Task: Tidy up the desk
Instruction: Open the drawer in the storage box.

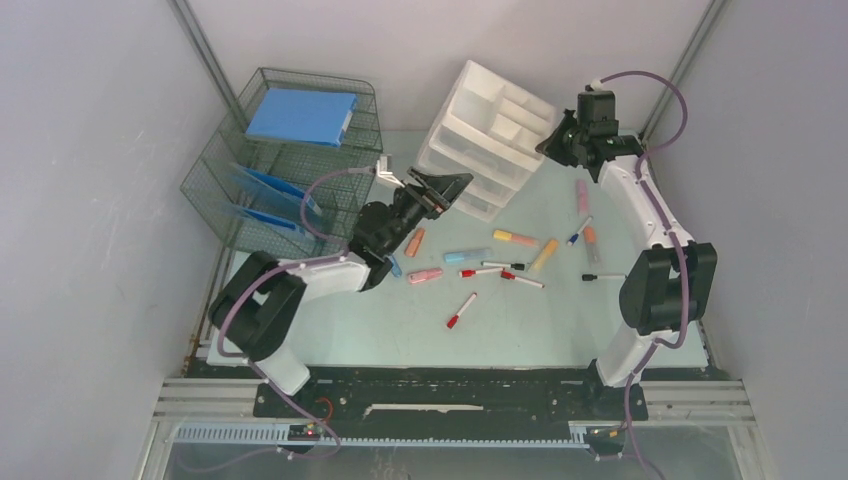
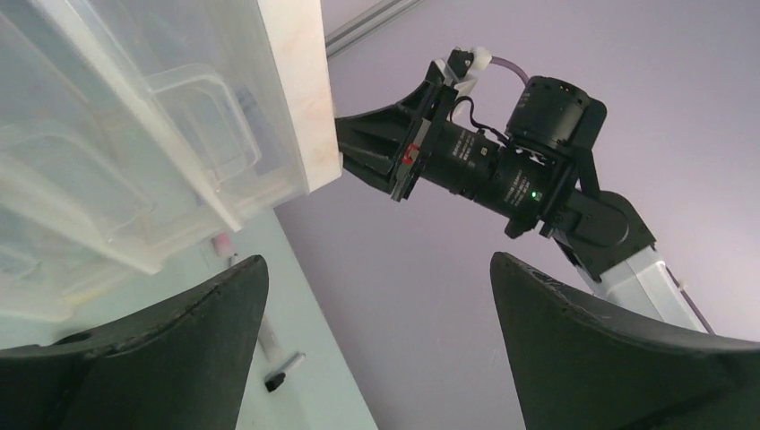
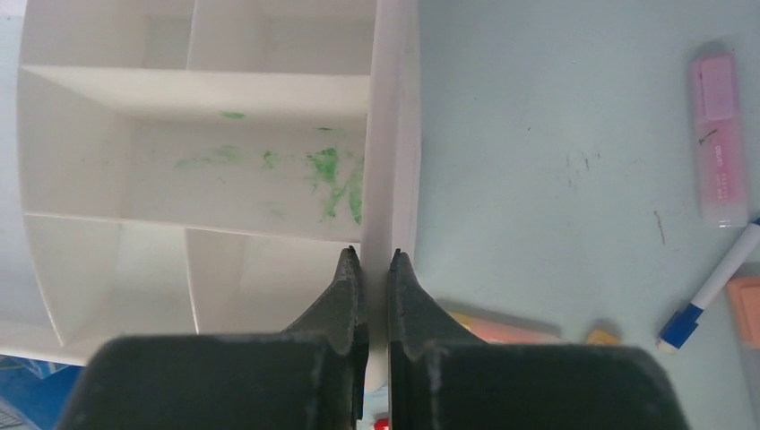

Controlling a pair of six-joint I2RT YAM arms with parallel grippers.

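Observation:
The desk (image 1: 520, 320) is a pale mint-green top strewn with several pens and markers. A white compartmented organizer (image 1: 490, 135) with clear drawers stands tilted at the back centre. My right gripper (image 1: 553, 143) is shut on the organizer's thin white side wall (image 3: 394, 134), one finger inside a compartment and one outside, as the right wrist view shows (image 3: 375, 255). My left gripper (image 1: 455, 192) hangs open beside the organizer's drawer side (image 2: 134, 134), with nothing between its fingers (image 2: 376, 269). The right gripper (image 2: 345, 148) at the organizer's edge also shows in the left wrist view.
A wire mesh tray rack (image 1: 290, 160) holding a blue folder (image 1: 302, 115) stands at the back left. A pink highlighter (image 3: 719, 134) and a blue-capped pen (image 3: 708, 296) lie right of the organizer. A red-capped pen (image 1: 460, 311) lies nearest the front. Grey walls enclose three sides.

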